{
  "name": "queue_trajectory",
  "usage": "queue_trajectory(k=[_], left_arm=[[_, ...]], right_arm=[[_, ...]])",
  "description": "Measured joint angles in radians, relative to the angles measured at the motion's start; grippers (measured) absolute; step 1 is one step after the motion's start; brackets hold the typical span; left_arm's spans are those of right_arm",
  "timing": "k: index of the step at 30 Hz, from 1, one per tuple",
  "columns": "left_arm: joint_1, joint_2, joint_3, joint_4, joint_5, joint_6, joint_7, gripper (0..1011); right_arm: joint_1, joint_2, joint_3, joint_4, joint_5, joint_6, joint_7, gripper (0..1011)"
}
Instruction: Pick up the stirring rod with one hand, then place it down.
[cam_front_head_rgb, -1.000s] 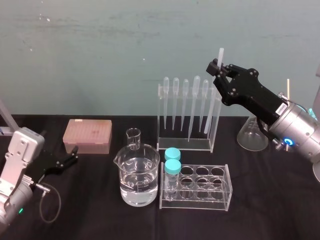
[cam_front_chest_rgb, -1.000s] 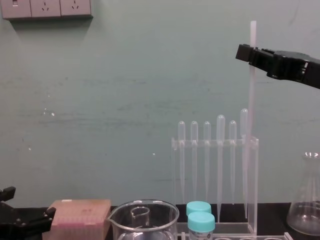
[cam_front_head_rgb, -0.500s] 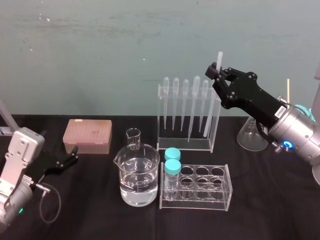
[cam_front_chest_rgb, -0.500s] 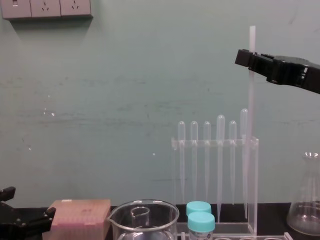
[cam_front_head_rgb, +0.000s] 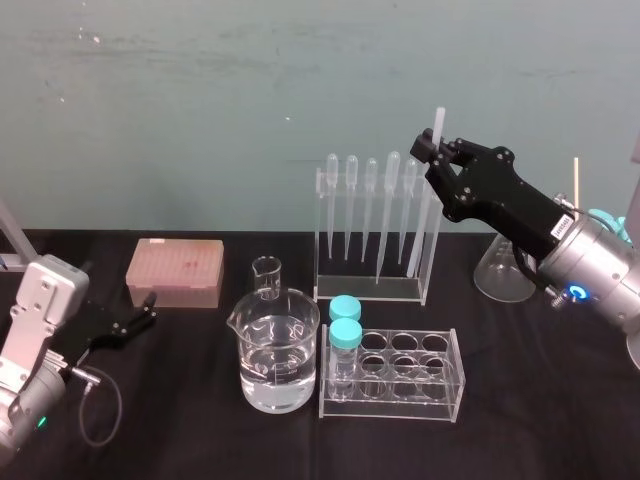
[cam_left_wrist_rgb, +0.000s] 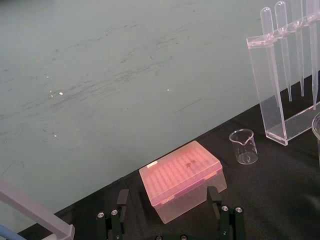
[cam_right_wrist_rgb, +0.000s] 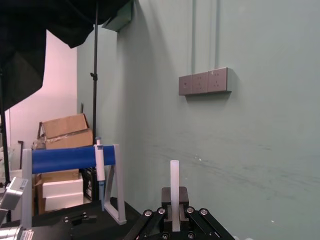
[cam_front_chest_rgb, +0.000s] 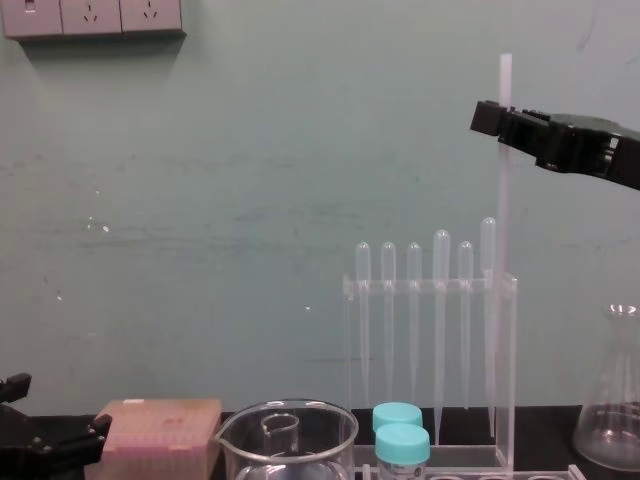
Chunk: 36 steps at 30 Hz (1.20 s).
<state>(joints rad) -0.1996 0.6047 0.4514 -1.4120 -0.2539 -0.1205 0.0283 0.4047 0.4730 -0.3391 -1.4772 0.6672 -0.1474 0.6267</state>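
Head view: right claw (cam_front_head_rgb: 431, 150) is clenched on the stirring rod (cam_front_head_rgb: 423, 212) near its top. A short stub stands above the claw and the long part hangs below, near upright, likely so it clears the pipette rack (cam_front_head_rgb: 372, 288) directly beneath. Its lower end sits by the rack's right end; contact can't be told. Lower and left of that claw: large beaker (cam_front_head_rgb: 280, 350) part-filled with clear liquid, small beaker (cam_front_head_rgb: 267, 275) empty, tube rack (cam_front_head_rgb: 400, 385) holding two teal-capped tubes (cam_front_head_rgb: 345, 325). Left claw (cam_front_head_rgb: 150, 308) is parked low on the bench (cam_front_head_rgb: 200, 430).

Left wrist view: left claw's fingers (cam_left_wrist_rgb: 122, 200) are spread, with nothing between them. Pink tip box (cam_left_wrist_rgb: 181, 177) just ahead.

Right wrist view: rod stub is pinched between the fingers, pointing up.

Chest view: below the right claw the rod runs down beside the pipettes (cam_front_chest_rgb: 440, 300).
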Motion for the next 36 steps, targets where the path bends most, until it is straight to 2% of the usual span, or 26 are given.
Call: queue_trajectory(k=[9, 18, 25, 36], left_arm=[[0.0, 0.0, 0.0, 0.0, 0.0, 0.0, 0.0, 1000], [0.0, 0.0, 0.0, 0.0, 0.0, 0.0, 0.0, 1000], [0.0, 0.0, 0.0, 0.0, 0.0, 0.0, 0.0, 1000], [0.0, 0.0, 0.0, 0.0, 0.0, 0.0, 0.0, 1000]], right_arm=[[-0.017, 0.019, -0.023, 0.035, 0.037, -0.003, 0.081, 71], [-0.028, 0.031, -0.055, 0.09, 0.021, 0.002, 0.091, 70], [-0.015, 0.016, -0.068, 0.137, 0.001, -0.008, 0.089, 71], [0.019, -0.023, -0.086, 0.212, -0.032, -0.063, 0.113, 71]])
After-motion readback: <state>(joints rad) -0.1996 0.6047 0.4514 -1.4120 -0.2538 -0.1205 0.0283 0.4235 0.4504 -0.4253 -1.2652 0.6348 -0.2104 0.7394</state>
